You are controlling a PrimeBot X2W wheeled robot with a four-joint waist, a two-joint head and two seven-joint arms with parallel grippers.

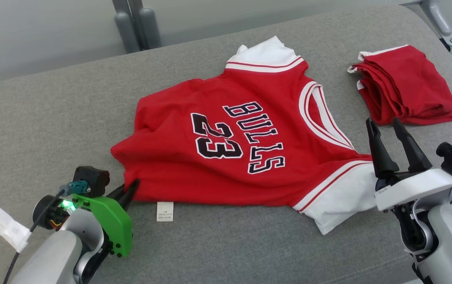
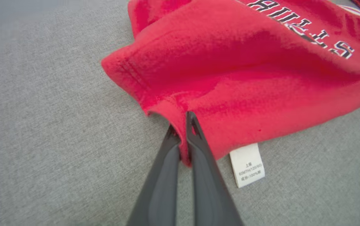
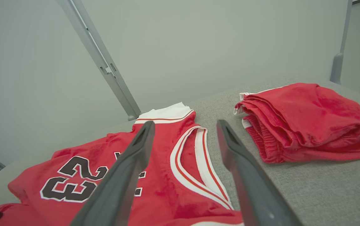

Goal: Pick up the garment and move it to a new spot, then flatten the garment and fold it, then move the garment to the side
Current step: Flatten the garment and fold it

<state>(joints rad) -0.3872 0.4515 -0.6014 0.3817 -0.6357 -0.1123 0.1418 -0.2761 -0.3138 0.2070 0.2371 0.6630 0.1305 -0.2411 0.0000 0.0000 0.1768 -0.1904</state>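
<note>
Bare grey bench [image 1: 44, 118] lies open at 9 o'clock of the jersey [image 1: 234, 157] and in a broad strip at 6 o'clock, broken only by the white label [image 1: 165, 211]. At 2 o'clock a folded red pile [image 1: 407, 85] leaves a narrow lane between. Grey posts [image 1: 137, 23] stand beyond the far edge at 11 o'clock.

Green left wrist cover [image 1: 111, 219], white right cover [image 1: 411, 187], dark gripper fingers [image 1: 379, 152].
</note>
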